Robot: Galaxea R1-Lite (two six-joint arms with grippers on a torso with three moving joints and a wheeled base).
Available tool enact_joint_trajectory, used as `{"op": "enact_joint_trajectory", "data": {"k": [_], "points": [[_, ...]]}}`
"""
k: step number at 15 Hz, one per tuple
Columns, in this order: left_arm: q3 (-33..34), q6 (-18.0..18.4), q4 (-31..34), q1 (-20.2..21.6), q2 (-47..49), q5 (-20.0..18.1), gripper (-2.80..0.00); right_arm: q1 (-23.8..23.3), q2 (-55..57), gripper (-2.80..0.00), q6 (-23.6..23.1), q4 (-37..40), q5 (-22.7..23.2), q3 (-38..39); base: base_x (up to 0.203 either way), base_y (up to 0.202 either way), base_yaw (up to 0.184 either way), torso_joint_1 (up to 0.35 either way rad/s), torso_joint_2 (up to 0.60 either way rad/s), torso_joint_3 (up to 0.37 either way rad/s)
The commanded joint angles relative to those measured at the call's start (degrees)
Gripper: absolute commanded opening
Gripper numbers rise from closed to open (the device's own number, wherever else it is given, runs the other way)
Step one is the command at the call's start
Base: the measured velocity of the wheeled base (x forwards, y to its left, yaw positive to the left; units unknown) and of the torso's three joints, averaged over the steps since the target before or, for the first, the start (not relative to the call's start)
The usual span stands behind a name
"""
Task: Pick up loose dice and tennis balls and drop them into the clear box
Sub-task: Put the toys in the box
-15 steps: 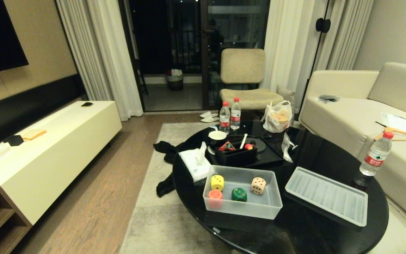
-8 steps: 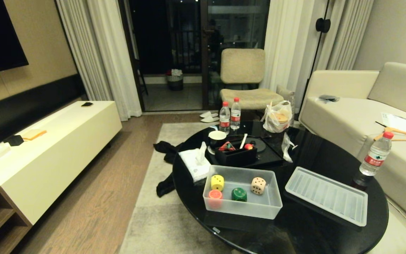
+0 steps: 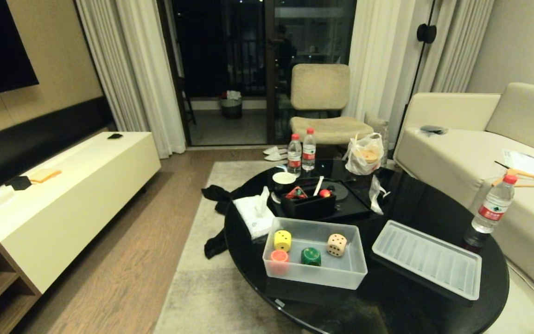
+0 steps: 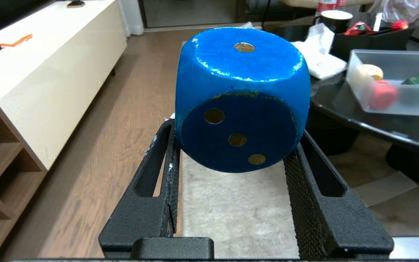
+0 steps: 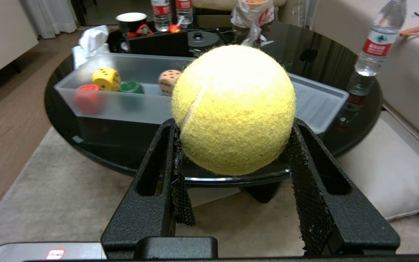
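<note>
Living room by night: sofa (image 3: 471,153) at right, long white cabinet (image 3: 67,195) at left, chair (image 3: 320,99) before dark glass doors. Round black worktop (image 3: 415,204) on a pale rug (image 3: 220,283). On the worktop, near its front edge, clear box (image 3: 314,274), open, holding four dice: yellow die (image 3: 282,240), red-orange die (image 3: 278,257), green die (image 3: 311,256), beige die (image 3: 336,244). Ribbed lid (image 3: 427,264) flat just right of the box. Black tray (image 3: 308,204) behind the box, tissue pack (image 3: 254,215) to its left, cup (image 3: 284,180), two bottles (image 3: 301,153) and a plastic bag (image 3: 364,155) farther back; another bottle (image 3: 492,208) at the right rim. Neither arm in the head view. Left gripper (image 4: 236,145) level, short of the worktop and over the rug, jaws clamped on the sides of a blue die (image 4: 242,98), one-pip face up, three-pip face toward the camera. Right gripper (image 5: 233,142) likewise level before the worktop's edge, jaws closed on a tennis ball (image 5: 233,109).
</note>
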State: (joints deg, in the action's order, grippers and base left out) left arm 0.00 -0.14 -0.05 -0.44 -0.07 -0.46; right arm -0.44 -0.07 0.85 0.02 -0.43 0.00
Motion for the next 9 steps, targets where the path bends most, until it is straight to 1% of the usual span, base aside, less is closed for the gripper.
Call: {"op": "enact_joint_trajectory", "data": {"k": [1,3,8,9], "points": [[0.09,-0.04,-0.04,0.00,-0.01,0.11,-2.80,0.00,-0.01,-2.80,0.03,-0.02,-0.01,0.02,0.001,-0.165,-0.011,-0.002,0.00,0.004],[0.09,-0.04,-0.04,0.00,-0.01,0.11,-2.80,0.00,-0.01,-2.80,0.03,-0.02,-0.01,0.07,0.000,-0.160,-0.014,-0.004,0.00,0.003],[0.09,-0.04,-0.04,0.00,-0.01,0.10,-2.80,0.00,-0.01,-2.80,0.03,-0.02,-0.01,0.03,0.000,-0.187,0.008,0.003,0.00,0.002],[0.09,-0.04,-0.04,0.00,-0.01,0.11,-2.80,0.00,-0.01,-2.80,0.03,-0.02,-0.01,0.00,0.000,-0.102,-0.013,0.010,0.00,0.005]]}}
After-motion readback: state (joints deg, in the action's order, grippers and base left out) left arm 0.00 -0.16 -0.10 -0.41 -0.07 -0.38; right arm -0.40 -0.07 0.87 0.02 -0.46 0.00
